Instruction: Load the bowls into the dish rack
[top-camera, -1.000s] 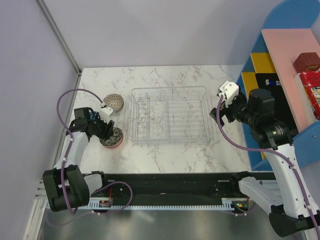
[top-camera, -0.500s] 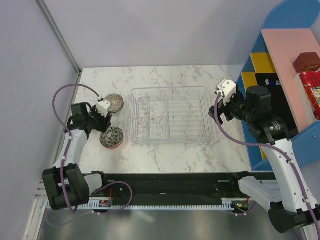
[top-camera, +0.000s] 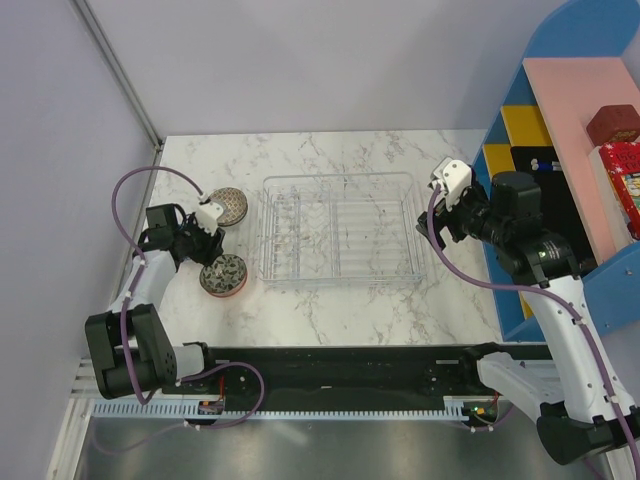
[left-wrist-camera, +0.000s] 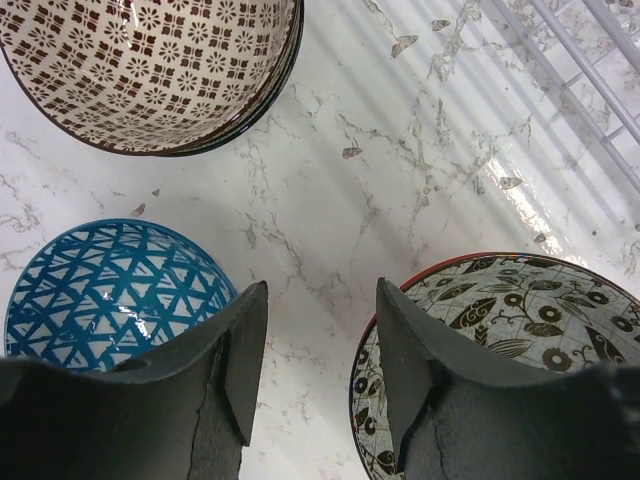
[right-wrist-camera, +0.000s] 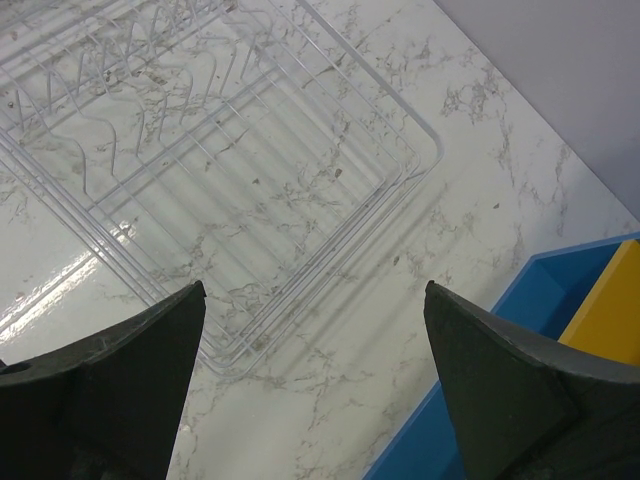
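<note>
Three bowls show in the left wrist view: a beige lattice bowl (left-wrist-camera: 150, 70) on top of a stack, a blue bowl (left-wrist-camera: 100, 290) and a red-rimmed leaf-pattern bowl (left-wrist-camera: 510, 320). My left gripper (left-wrist-camera: 320, 300) hovers open over bare marble between the blue and red-rimmed bowls, holding nothing. From above, the lattice bowl (top-camera: 230, 207) and the red-rimmed bowl (top-camera: 223, 275) lie left of the clear dish rack (top-camera: 340, 179), with the left gripper (top-camera: 200, 240) between them. My right gripper (top-camera: 430, 222) stands wide open and empty over the rack's right rim (right-wrist-camera: 330, 215).
A blue shelf unit (top-camera: 560, 150) with yellow and pink panels stands along the table's right side, and its blue edge (right-wrist-camera: 520, 300) lies close to the right gripper. A purple wall (top-camera: 60, 200) borders the left edge.
My left gripper has moved forward to the spot between the bowls, its jaws unchanged. The right arm has shifted slightly toward the rack.
</note>
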